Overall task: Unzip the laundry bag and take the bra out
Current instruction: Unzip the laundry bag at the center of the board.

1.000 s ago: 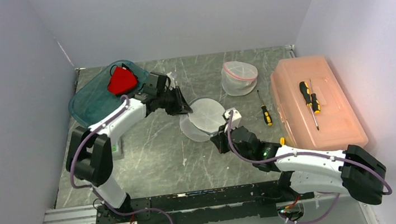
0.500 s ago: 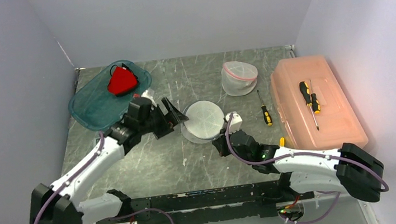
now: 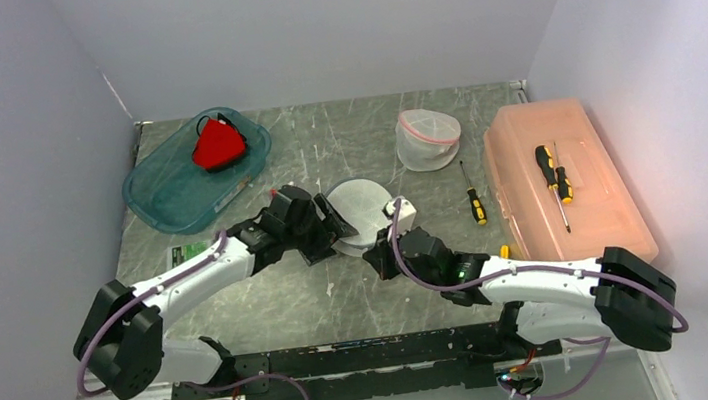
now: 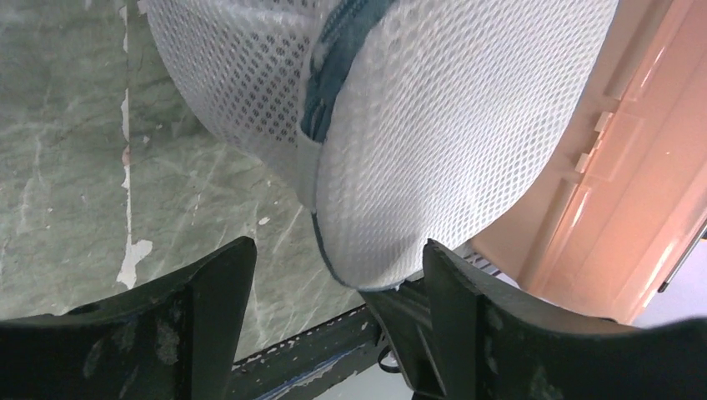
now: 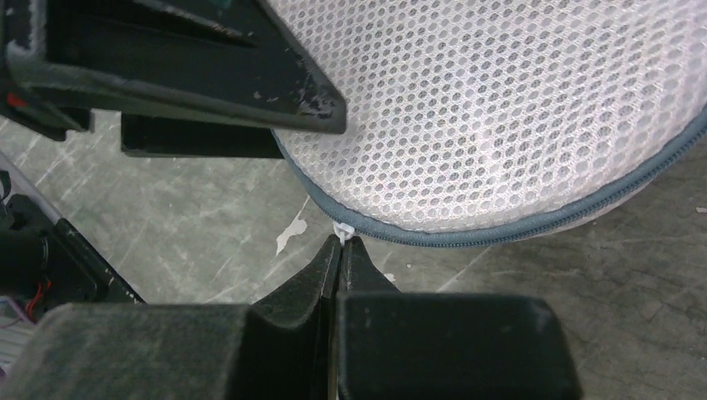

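Note:
The round white mesh laundry bag (image 3: 367,201) with a grey-blue zipper (image 5: 500,233) lies in the middle of the table. My right gripper (image 3: 380,257) is at its near edge, shut on the small white zipper pull (image 5: 342,232). The right wrist view shows the jaws (image 5: 342,243) pressed together on the pull. My left gripper (image 3: 331,231) is open at the bag's left side. In the left wrist view the bag (image 4: 433,125) reaches down between the spread fingers (image 4: 338,279). The zipper looks closed along the stretch in view. No bra shows inside the bag.
A teal tray (image 3: 144,199) at the back left holds a red cloth item (image 3: 216,143). A second mesh bag (image 3: 427,138) stands at the back. An orange box (image 3: 532,210) on the right carries a screwdriver (image 3: 550,173). Another screwdriver (image 3: 473,201) lies beside it.
My left arm has swung down from beside the tray and its open gripper now sits against the bag's left side. My right gripper has shifted slightly left, still shut at the bag's edge.

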Robot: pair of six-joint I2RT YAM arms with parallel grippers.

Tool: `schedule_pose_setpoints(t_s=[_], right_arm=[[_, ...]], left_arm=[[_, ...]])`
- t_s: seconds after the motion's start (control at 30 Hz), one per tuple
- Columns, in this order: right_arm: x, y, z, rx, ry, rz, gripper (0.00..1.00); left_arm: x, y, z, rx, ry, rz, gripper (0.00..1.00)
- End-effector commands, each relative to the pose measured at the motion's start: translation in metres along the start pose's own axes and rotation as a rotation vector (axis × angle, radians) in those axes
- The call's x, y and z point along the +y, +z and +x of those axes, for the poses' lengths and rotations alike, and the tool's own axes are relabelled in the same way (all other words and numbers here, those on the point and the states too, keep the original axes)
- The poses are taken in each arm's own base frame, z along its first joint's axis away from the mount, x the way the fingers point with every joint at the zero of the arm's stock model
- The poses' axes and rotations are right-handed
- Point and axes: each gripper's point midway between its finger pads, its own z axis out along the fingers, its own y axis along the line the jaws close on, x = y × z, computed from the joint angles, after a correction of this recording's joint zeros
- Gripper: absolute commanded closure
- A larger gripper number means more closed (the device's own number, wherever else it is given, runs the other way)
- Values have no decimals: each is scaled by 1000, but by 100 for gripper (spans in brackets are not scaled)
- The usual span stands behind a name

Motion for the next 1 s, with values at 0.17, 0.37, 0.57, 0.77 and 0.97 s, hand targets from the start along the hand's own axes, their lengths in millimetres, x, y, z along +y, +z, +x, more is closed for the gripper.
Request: schedule_pose_setpoints(t_s=[0.17,0.37,0.57,0.77,0.97], right_arm=[[14,-3,-16,-36,-25,-39,100],[4,-9,-17,-36,-38,6,100],[-20,-17,-19,-20,-75,137,100],[-42,-20,-20,-26,-39,231,100],[-41,-27,-28,-59,-41,218,100]], left_arm=[[-29,3,-18,-75,-19,78,55],[-27,-1,-28,-120,36,53,89],[-29,-4,-32,-125,140,26,97],[-31,-6,-34,-114,213,37,97],[-30,-7,-37,-98,287,38,97]])
